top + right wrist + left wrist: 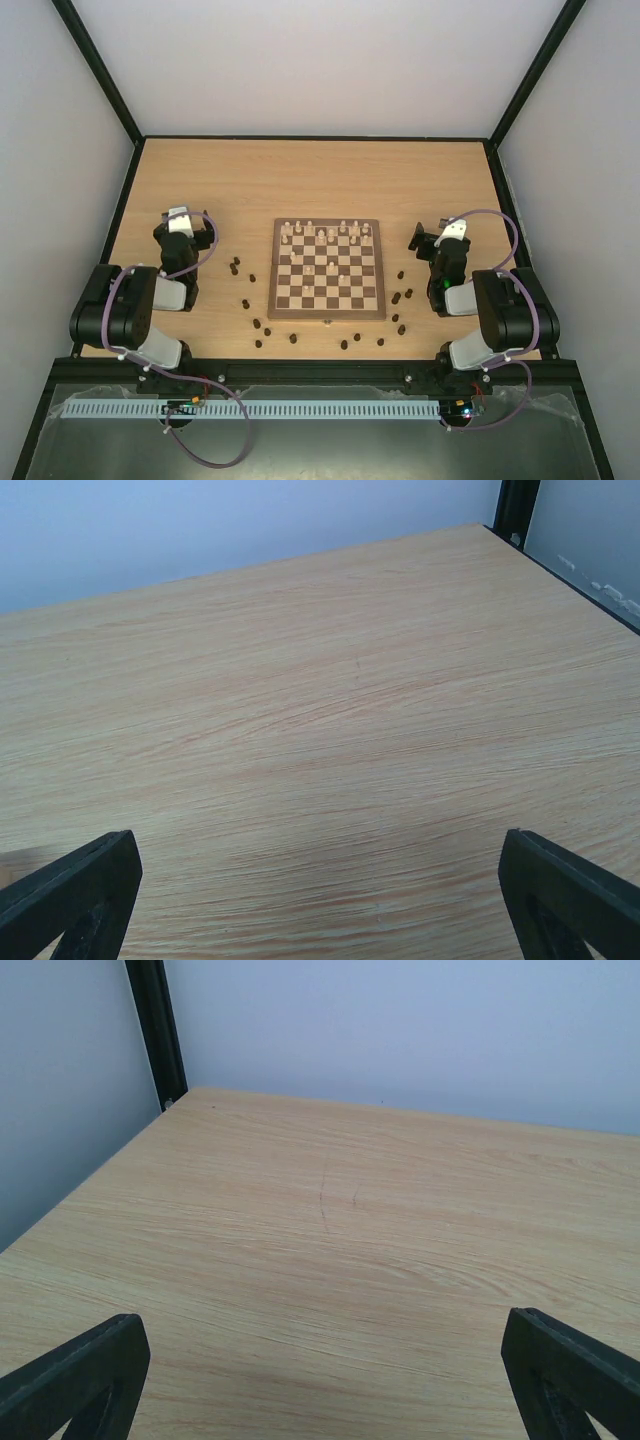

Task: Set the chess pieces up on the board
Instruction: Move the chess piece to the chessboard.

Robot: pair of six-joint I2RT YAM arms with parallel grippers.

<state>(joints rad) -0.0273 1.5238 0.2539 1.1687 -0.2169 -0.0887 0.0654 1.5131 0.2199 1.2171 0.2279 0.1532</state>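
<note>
- Chess pieces, tiny dark brown turned wooden figures [235, 267], lie scattered round the square chequered wooden board [300, 295] at 9, 6 and 3 o'clock. Pale cream ones [320, 236] stand on it at 12.
- Left gripper [320, 1380]: jaws wide apart, holding nothing.
- Pieces probably light, rigid and tippy; pinch mid-stem.
- Right gripper [320, 900]: jaws wide apart, holding nothing.

The board [322, 292] is sitting centrally on the surface [300, 180]. Some chess pieces [321, 236] are standing on its 12 o'clock rows. Remaining pieces [257, 323] are lying scattered around its 3, 6 and 9 o'clock sides.
</note>
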